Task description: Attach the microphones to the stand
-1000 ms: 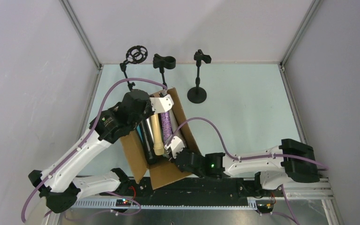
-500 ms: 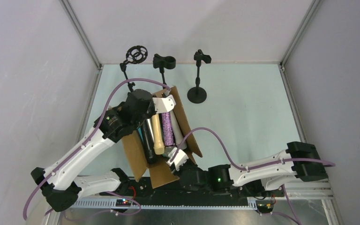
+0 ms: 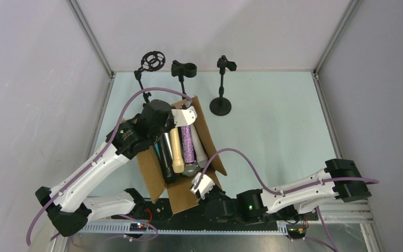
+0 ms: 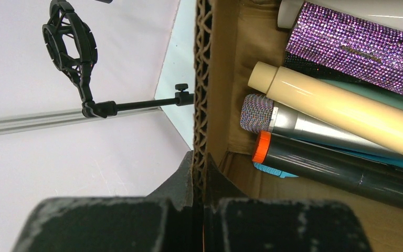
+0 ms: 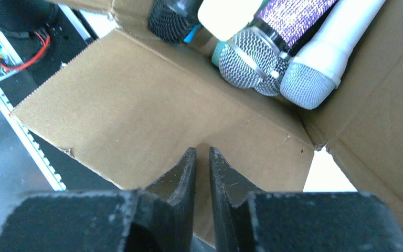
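Note:
Several microphones lie side by side in an open cardboard box (image 3: 152, 173): glittery purple (image 3: 188, 143), cream (image 3: 176, 149), black with an orange tip (image 4: 336, 170), silver-grey (image 4: 304, 128) and a white one (image 5: 328, 52). My left gripper (image 3: 184, 116) is at the box's far end, shut on the cardboard wall (image 4: 203, 79), which sits between its fingers (image 4: 181, 176). My right gripper (image 3: 199, 185) hovers over the box's near flap (image 5: 152, 100); its jaws (image 5: 202, 150) are closed to a thin gap and hold nothing.
Three black stands are at the back: a ring shock mount (image 3: 152, 60), also in the left wrist view (image 4: 71, 47), a clip holder (image 3: 183, 69), and a round-based stand (image 3: 221, 105). Grey walls enclose the light table (image 3: 273, 115).
My right gripper has drawn back from the box's near end toward the table's near edge. My left gripper has stayed on the far wall and shifted slightly.

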Robot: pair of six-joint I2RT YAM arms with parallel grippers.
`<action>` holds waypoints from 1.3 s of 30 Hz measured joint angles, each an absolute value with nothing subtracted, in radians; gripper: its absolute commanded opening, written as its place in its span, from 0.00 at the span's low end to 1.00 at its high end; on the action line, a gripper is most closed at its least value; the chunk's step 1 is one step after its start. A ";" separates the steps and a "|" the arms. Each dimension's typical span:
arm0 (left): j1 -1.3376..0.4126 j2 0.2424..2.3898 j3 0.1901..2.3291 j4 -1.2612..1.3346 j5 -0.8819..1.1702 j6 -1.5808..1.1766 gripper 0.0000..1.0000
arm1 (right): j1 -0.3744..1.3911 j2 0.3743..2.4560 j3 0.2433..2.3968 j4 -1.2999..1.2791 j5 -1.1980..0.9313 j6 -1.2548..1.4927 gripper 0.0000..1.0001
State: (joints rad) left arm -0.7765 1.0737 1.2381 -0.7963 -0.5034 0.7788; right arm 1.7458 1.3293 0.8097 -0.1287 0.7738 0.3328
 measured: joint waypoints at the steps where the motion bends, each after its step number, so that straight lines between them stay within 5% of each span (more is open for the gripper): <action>1: -0.776 1.074 1.238 -0.796 -0.503 0.779 0.00 | 1.749 1.329 0.805 -0.134 0.773 0.339 0.17; 21: -0.777 1.074 1.238 -0.801 -0.506 0.779 0.00 | 1.587 1.438 0.713 0.040 0.661 0.373 0.21; 31: -0.780 1.074 1.245 -0.819 -0.521 0.777 0.00 | 1.570 1.378 0.791 -0.029 0.683 0.351 0.56; 39: -0.796 1.076 1.284 -0.841 -0.490 0.762 0.00 | 1.473 1.303 0.956 0.035 0.748 0.340 0.60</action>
State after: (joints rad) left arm -0.7963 1.0756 1.2839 -0.8410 -0.4896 0.7620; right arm 1.4734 1.3025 0.9558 0.0345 0.7479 0.3397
